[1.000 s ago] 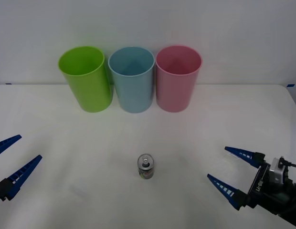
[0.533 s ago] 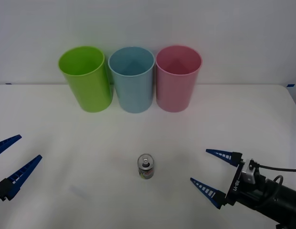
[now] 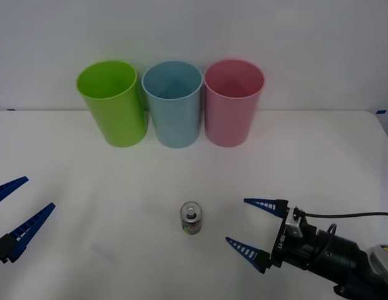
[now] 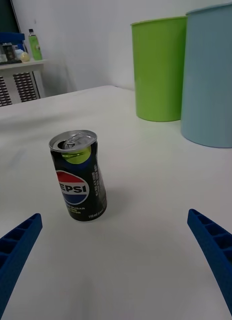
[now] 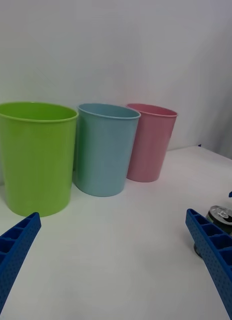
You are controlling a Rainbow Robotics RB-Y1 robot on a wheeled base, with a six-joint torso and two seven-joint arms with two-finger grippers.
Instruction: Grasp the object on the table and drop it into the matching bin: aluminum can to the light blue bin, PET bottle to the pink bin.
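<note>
One white worktop (image 3: pixel 344 156) carries everything. Three tall round bins stand in a row at its far side: a lime green bin (image 3: pixel 112 103) on the left, the light blue bin (image 3: pixel 173 103) in the middle and the pink bin (image 3: pixel 232 102) on the right, each just beside its neighbour. Two grippers are in view. One aluminum can (image 3: pixel 192 218) stands upright near the front middle of the worktop, well apart from the bins, its silver top and pull tab facing up.

Since a second ago the right gripper (image 3: pixel 250 225) has moved in from the right edge toward the can and now sits near it on its right side, not touching. The can, the bins and the left gripper (image 3: pixel 17 212) are where they were.

The right gripper's jaws are spread wide, holding nothing; in the right wrist view the can (image 4: pixel 79 176) stands ahead of its two blue fingers (image 4: pixel 216 250). The left gripper waits at the left edge, jaws also spread wide and empty.
</note>
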